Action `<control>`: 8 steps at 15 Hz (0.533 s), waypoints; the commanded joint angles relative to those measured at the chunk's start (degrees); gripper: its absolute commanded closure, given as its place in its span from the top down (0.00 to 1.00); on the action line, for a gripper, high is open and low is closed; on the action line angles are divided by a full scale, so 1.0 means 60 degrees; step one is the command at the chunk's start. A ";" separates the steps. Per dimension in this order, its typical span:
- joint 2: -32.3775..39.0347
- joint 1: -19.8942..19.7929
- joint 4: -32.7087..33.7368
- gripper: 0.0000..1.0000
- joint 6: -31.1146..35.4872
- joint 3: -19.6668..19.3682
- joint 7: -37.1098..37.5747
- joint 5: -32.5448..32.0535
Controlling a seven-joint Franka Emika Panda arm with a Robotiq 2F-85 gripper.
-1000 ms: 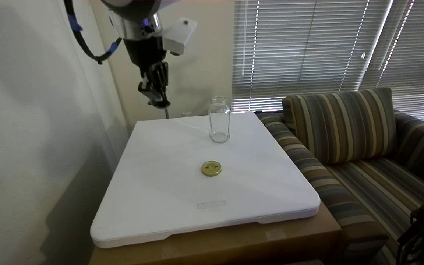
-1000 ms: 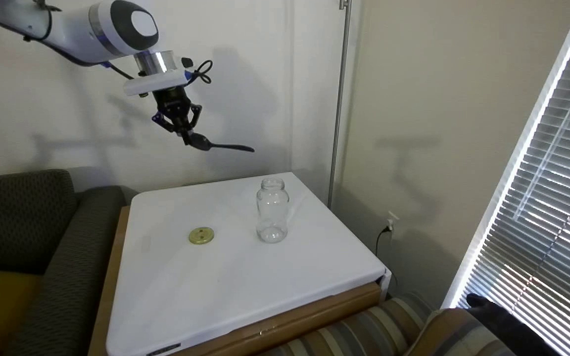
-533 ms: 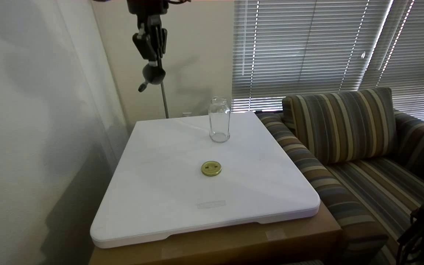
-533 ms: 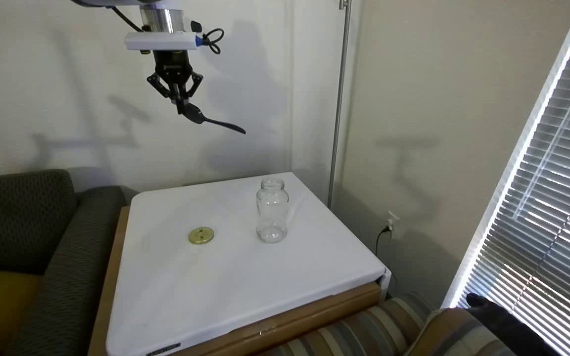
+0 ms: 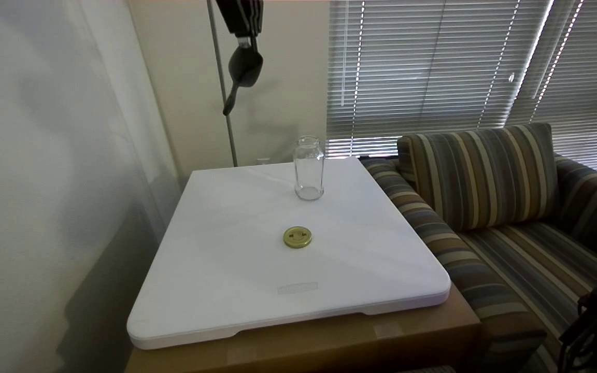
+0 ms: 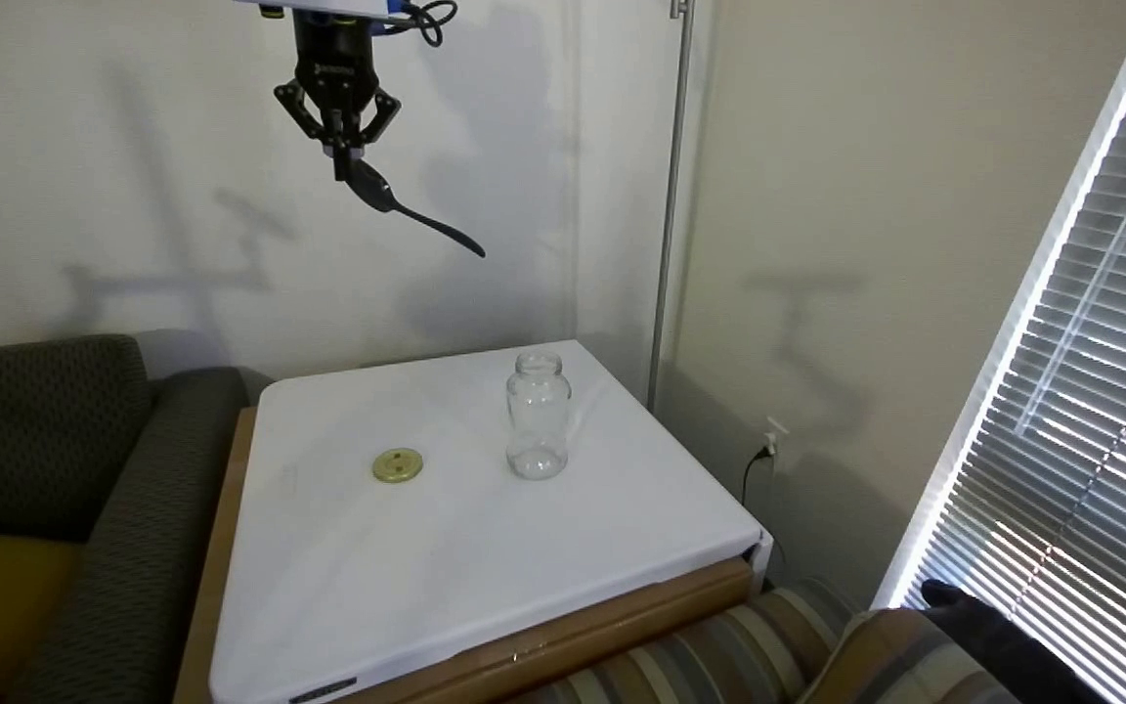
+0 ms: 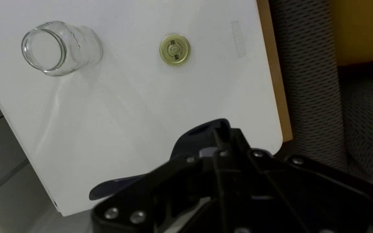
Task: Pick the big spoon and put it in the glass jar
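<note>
Claw [image 6: 342,168] pinches spoon [image 6: 375,190] by bowl end, handle slanting down. Likely light, stiff, slick; hold should suit handle-first into jar [image 6: 539,416].

High up on the left in an exterior view, the gripper [image 6: 343,168] hangs nearly plumb, fingertips down. I can see just the lower edge of the white wrist bracket [image 6: 338,5], a black cable [image 6: 433,22] looped at its right, and the black housing [image 6: 335,59] beneath. The knuckles [image 6: 384,114] jut out left and right; below them the fingers [image 6: 341,161] are drawn together, pinching the bowl of the big spoon [image 6: 377,194]. In an exterior view the gripper's black lower end [image 5: 241,18] shows at the top, left of the middle, leaning a little, tips to the right. In the wrist view the dark links [image 7: 155,184] spread to both sides, and the fingertips meet just right of the middle.
</note>
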 commanded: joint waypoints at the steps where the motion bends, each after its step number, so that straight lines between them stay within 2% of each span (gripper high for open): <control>1: 0.0000 -0.0098 0.0084 0.02 -0.0153 0.0002 -0.0001 0.0056; 2: 0.0000 -0.0156 0.0122 0.06 -0.0200 0.0002 -0.0002 0.0074; 8: 0.0047 -0.0050 0.0121 0.06 -0.0189 0.0002 0.0004 0.0067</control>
